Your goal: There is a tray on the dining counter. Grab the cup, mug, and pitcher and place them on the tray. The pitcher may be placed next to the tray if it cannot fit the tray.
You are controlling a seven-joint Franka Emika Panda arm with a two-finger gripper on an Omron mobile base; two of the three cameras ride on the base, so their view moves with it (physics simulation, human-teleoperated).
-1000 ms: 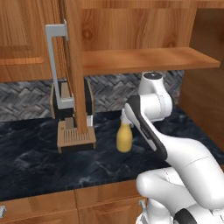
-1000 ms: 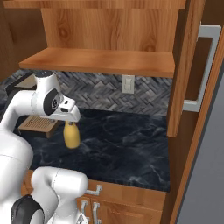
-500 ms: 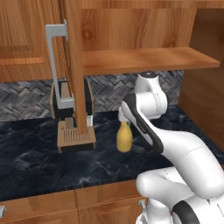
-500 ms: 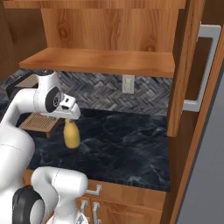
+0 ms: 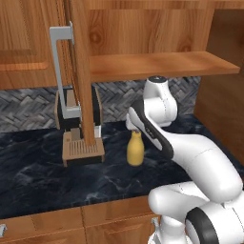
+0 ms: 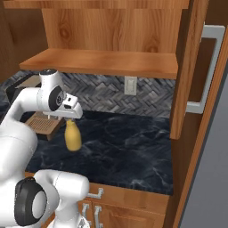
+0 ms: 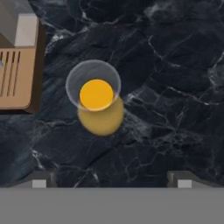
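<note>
My tool (image 7: pixel 111 178) hangs released, jaws spread wide, directly above the pitcher (image 7: pixel 97 101), which stands upright on the black tabletop (image 7: pixel 166 87) slightly off-centre beneath me. I judge I'm at the retreating step; next I should keep rising and move away from it.

Arm (image 5: pixel 190 157) bent fwd, wrist pointing down, gripper (image 7: pixel 111 178) jaws wide apart, empty.

Glossy veined black marble counter (image 5: pixel 38 171), smooth pitcher (image 5: pixel 135 150)
</note>
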